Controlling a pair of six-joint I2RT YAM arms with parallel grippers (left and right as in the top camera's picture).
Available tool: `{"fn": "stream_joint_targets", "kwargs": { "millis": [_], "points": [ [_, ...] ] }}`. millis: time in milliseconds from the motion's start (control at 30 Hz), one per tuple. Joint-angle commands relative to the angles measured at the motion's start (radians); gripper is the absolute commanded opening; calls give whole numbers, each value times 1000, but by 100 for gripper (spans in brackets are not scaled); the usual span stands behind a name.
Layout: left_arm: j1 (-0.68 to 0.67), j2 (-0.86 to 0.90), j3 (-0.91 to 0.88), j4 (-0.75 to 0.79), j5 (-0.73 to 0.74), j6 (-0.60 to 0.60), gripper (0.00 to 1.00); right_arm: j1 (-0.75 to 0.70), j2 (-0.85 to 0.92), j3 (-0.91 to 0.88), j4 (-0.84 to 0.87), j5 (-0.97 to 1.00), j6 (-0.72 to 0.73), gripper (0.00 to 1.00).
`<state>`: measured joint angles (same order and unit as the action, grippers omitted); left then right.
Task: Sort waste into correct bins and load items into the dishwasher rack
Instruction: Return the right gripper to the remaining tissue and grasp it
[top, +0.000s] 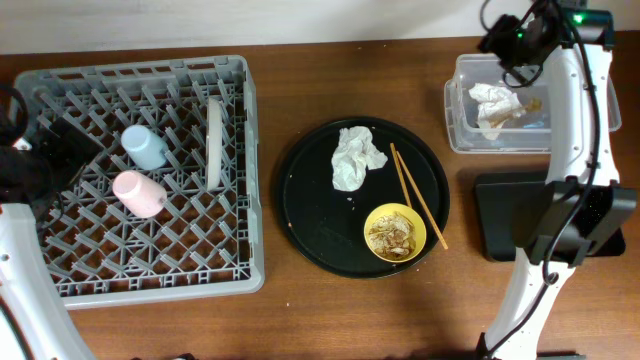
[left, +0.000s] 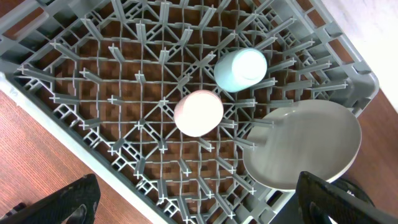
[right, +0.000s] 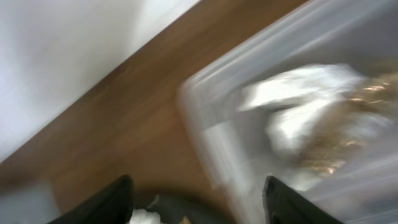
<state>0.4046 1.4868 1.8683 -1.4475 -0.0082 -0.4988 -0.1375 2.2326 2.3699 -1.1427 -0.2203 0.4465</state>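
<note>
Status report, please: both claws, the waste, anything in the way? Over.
Left claw open, empty, over rack. Right claw open above clear tub, one napkin inside. Second napkin on round tray, nothing blocking it.

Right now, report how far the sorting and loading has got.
Done: pink cup, blue cup and plate sit in the rack; one napkin lies in the clear tub. In hand: right arm over that tub, jaws apart, empty. Left: second napkin, chopsticks and yellow bowl of scraps on the round tray.

Blurred clear tub (right: 208, 134), crumpled white napkin (right: 298, 106) inside, below the right gripper (right: 198, 202) with fingers (right: 118, 200) apart
</note>
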Motion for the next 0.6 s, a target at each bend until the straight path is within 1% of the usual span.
{"fn": "stream_joint_targets", "kwargs": {
  "millis": [0,67,133,233,300,333,433,500,567],
  "points": [
    [2,0,4,2,-7,-9,99,87,6,-10,-49,-340,-263,61],
    [2,0,4,2,-7,-9,99,163,7,-10,-119,-270,-342,61],
    [2,0,4,2,-7,-9,99,247,14,-11,-189,-110,-346,64],
    [2,0,4,2,-7,-9,99,376,35,-38,-219,95,-346,65],
    [2,0,4,2,-7,-9,99,450,50,-74,-200,202,-330,65],
    [2,0,4,2,-7,-9,99,481,60,-97,-183,240,-311,68],
    [2,0,4,2,-7,-9,99,541,69,-180,-123,330,-192,69],
    [2,0,4,2,-7,-9,99,563,69,-257,-60,357,-127,69],
    [2,0,5,2,-7,-9,99,563,69,-316,-14,356,-114,70]
  ]
}}
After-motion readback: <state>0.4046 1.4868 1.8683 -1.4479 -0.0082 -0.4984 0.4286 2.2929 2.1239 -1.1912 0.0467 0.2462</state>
